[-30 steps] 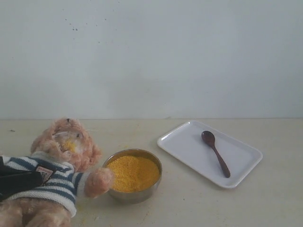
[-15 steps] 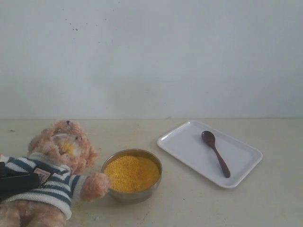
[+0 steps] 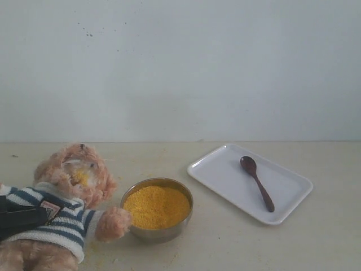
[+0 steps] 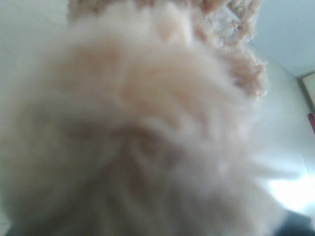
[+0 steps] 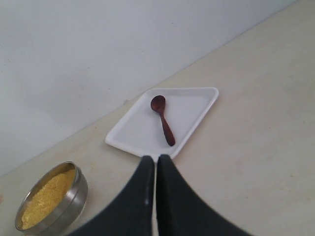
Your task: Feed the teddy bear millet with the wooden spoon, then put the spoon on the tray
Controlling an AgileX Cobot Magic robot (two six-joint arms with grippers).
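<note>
While the left gripper (image 3: 17,219) is resting against the striped shirt of the small fluffy light-brown plush teddy bear (image 3: 73,183), fur is filling its camera, and it is clamping the bear. The right gripper (image 5: 156,161) is hanging pinched together, carrying nothing. Off to its side, fine yellow millet (image 5: 47,197) is sitting in the round steel bowl (image 5: 81,189). Ahead of it, the small dark wooden spoon (image 5: 164,123) is lying inside the flat white rectangular tray (image 5: 132,132). Judging by the yellow grains on the bear's muzzle, the 2 steps are looking finished. The next move is calling for lifting the bear up and to the left, still held.
</note>
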